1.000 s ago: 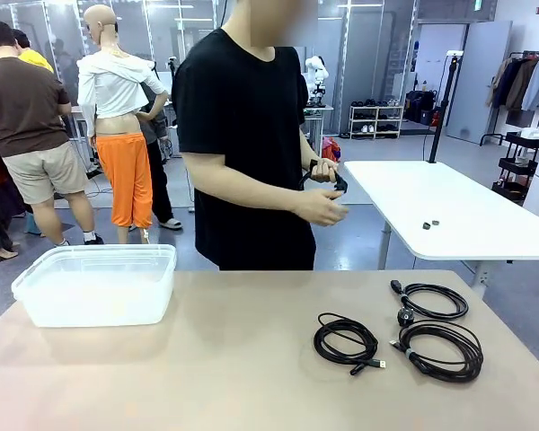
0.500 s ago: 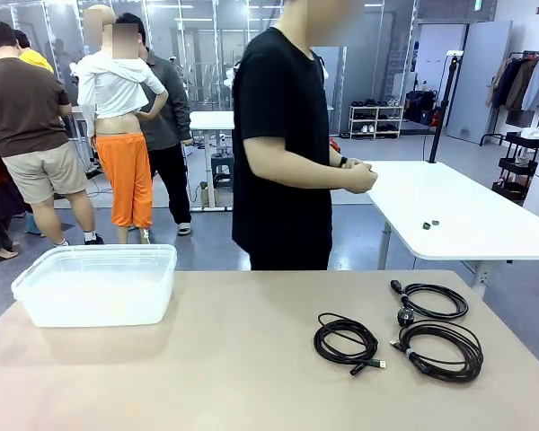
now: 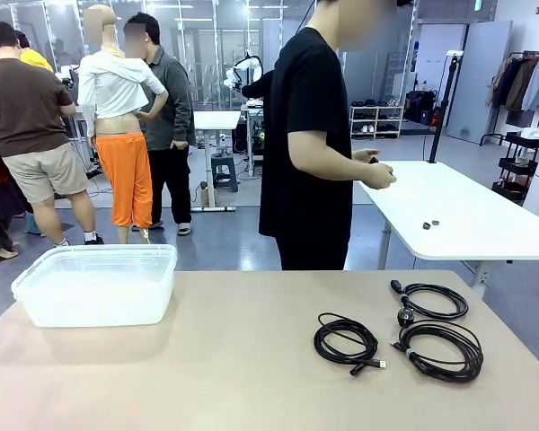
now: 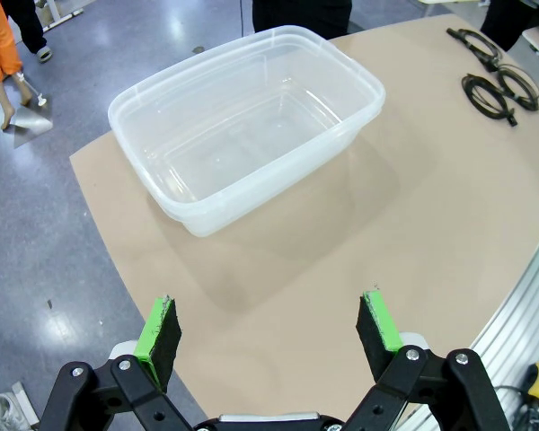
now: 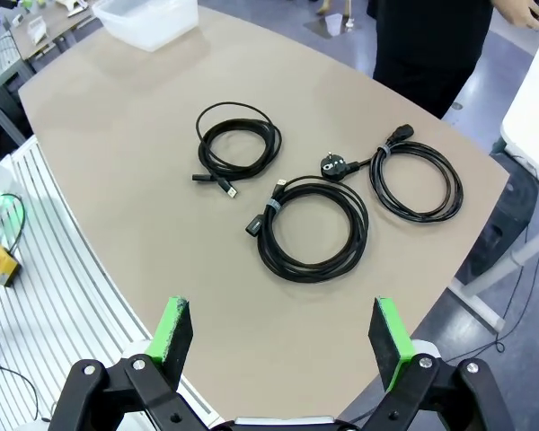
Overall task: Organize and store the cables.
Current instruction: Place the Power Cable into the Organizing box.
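Three coiled black cables lie on the tan table at the right: a small one (image 3: 345, 340) (image 5: 238, 144), a larger one with a strap (image 3: 438, 349) (image 5: 313, 233), and one with a round plug (image 3: 431, 301) (image 5: 416, 180). They also appear far off in the left wrist view (image 4: 490, 76). My left gripper (image 4: 269, 328) hangs open above the table near a clear plastic tub (image 4: 247, 121) (image 3: 99, 283). High over the cables, my right gripper (image 5: 283, 334) is open with nothing in it. A person in a black shirt (image 3: 310, 153) stands at the far side, hands together over a small dark object.
A white table (image 3: 449, 215) stands behind the person at the right, with small dark items on it. Other people stand in the background at the left. The tan table's middle (image 3: 242, 359) is bare between tub and cables.
The person has stepped to the right and turned toward the white table, hands now held out over it. Cables and tub have not moved.
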Robot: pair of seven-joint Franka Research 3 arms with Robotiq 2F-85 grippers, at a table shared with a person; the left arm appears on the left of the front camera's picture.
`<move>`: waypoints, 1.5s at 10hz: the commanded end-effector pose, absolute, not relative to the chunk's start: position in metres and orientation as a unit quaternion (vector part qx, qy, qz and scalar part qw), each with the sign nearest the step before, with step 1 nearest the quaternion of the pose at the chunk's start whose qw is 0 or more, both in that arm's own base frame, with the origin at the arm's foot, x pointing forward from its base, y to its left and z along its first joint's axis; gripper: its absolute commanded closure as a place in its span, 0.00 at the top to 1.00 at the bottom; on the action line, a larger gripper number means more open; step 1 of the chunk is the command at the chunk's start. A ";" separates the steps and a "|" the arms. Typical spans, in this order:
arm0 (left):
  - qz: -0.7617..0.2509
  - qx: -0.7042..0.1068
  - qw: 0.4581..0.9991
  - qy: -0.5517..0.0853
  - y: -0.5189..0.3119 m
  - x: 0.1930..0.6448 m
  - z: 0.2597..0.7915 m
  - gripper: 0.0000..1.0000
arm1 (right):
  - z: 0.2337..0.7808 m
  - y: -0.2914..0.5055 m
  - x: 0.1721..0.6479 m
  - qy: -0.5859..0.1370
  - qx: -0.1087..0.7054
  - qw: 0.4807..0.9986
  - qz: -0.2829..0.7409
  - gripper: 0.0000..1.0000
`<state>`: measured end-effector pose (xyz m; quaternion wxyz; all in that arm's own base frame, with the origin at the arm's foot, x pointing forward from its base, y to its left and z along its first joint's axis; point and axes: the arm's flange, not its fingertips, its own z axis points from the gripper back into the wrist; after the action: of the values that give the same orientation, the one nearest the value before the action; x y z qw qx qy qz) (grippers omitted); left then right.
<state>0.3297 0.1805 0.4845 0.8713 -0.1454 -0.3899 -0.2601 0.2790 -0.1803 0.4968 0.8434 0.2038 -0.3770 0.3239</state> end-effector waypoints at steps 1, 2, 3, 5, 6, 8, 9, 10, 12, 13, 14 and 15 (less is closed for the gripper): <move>-0.269 -0.151 0.867 -0.393 0.182 0.330 0.483 1.00 | 0.502 -0.177 0.288 -0.365 0.188 0.861 0.302 1.00; -0.269 -0.151 0.867 -0.393 0.182 0.330 0.483 1.00 | 0.509 -0.173 0.294 -0.358 0.185 0.864 0.301 1.00; -0.269 -0.151 0.867 -0.393 0.182 0.330 0.483 1.00 | 0.519 -0.167 0.311 -0.345 0.172 0.882 0.270 1.00; -0.269 -0.151 0.867 -0.393 0.182 0.330 0.483 1.00 | 0.541 -0.152 0.357 -0.320 0.141 0.906 0.238 1.00; -0.269 -0.151 0.867 -0.393 0.182 0.330 0.483 1.00 | 0.546 -0.146 0.381 -0.303 0.130 0.919 0.214 1.00; -0.269 -0.151 0.867 -0.393 0.182 0.330 0.483 1.00 | 0.541 -0.141 0.427 -0.271 0.114 0.936 0.192 1.00; -0.269 -0.151 0.867 -0.393 0.182 0.330 0.483 1.00 | 0.535 -0.136 0.443 -0.259 0.102 0.945 0.171 1.00; -0.269 -0.151 0.867 -0.393 0.182 0.330 0.483 1.00 | 0.528 -0.124 0.460 -0.245 0.088 0.953 0.152 1.00; -0.269 -0.151 0.867 -0.393 0.182 0.330 0.483 1.00 | 0.500 -0.086 0.516 -0.215 0.055 0.970 0.097 1.00; -0.269 -0.151 0.867 -0.393 0.182 0.330 0.483 1.00 | 0.485 -0.066 0.540 -0.200 0.039 0.976 0.073 1.00; -0.269 -0.151 0.867 -0.393 0.182 0.330 0.483 1.00 | 0.464 -0.049 0.570 -0.189 0.026 0.981 0.048 1.00; -0.269 -0.151 0.867 -0.393 0.182 0.330 0.483 1.00 | 0.445 -0.033 0.593 -0.182 0.011 0.983 0.023 1.00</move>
<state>0.3301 0.1803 0.4834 0.8725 -0.1448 -0.3878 -0.2595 0.5654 -0.0403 0.4431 0.9772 0.0358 -0.1996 0.0625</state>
